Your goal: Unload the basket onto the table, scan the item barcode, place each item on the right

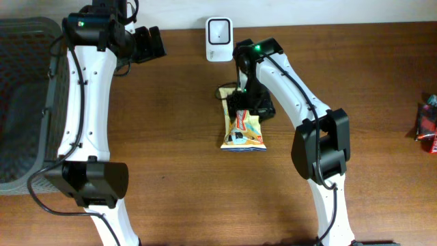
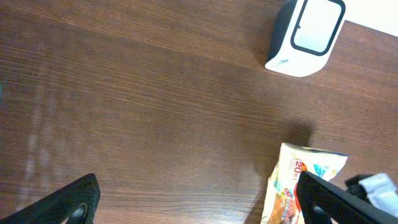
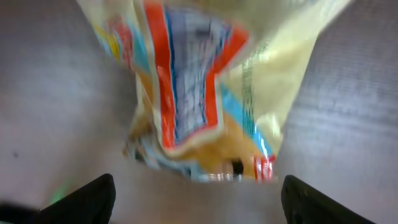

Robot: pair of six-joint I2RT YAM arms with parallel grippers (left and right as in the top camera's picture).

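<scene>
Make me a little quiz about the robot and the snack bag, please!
1. True or false: the snack packet lies flat on the table, not touching the white scanner.
2. Pick one. The jaws of the right gripper are: A) open, above the packet; B) shut on the packet; C) shut on the scanner.
3. Fill the gap: the left gripper is open and holds ____.

Key: 1 true; 2 A; 3 nothing.
</scene>
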